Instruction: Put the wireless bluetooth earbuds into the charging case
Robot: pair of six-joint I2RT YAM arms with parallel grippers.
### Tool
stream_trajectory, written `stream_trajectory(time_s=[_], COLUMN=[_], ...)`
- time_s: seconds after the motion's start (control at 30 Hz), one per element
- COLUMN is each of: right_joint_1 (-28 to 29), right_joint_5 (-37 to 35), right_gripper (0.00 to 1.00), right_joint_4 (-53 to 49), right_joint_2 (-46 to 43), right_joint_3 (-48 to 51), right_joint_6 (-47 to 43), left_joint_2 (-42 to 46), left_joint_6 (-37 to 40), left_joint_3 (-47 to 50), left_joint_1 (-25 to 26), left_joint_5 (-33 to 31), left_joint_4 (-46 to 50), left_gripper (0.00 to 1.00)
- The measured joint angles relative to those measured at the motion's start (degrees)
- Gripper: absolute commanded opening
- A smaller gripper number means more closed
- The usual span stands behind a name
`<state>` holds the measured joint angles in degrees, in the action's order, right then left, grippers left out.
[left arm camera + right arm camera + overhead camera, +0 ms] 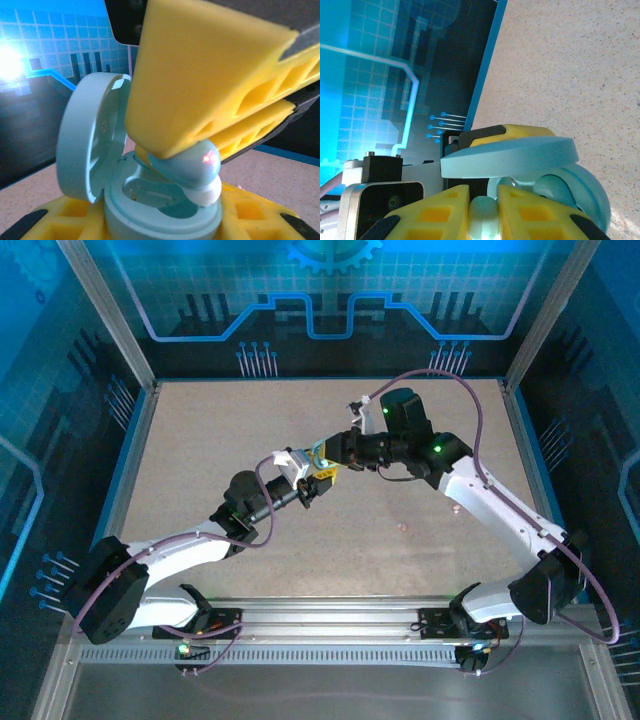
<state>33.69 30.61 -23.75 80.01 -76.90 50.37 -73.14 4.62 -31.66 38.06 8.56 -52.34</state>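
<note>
The pale blue charging case sits between my left gripper's yellow fingers, which are shut on its base; its round lid stands open. My right gripper is shut on a pale blue earbud with a white tip, and its fingers hold it tilted at the rim of the case's socket. The earbud's tip touches the case's edge. From the top camera the two grippers meet above the middle of the table. A rounded blue form shows inside the case; I cannot tell what it is.
Two tiny pinkish bits lie on the speckled tabletop to the right of the grippers. Blue-lit walls with metal posts close in the table's back and sides.
</note>
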Motion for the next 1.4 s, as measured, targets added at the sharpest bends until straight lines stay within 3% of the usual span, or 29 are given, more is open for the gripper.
stream_trajectory(time_s=[0.6,1.4], right_joint_1=[3.4,6.3], right_joint_5=[-11.9,-16.8], right_gripper=[0.21,0.25], right_joint_4=[3.1,2.4], right_joint_2=[-2.9,-2.8], right_joint_3=[1.4,1.8], right_joint_6=[-1.4,-4.2], left_joint_2=[0.0,-0.4], left_joint_6=[-2.8,-4.6], left_joint_3=[0.0,0.0], left_joint_1=[0.5,0.7], left_joint_5=[-1.4,-1.9], left_joint_4=[-0.8,-0.7], left_gripper=[0.35,0.35])
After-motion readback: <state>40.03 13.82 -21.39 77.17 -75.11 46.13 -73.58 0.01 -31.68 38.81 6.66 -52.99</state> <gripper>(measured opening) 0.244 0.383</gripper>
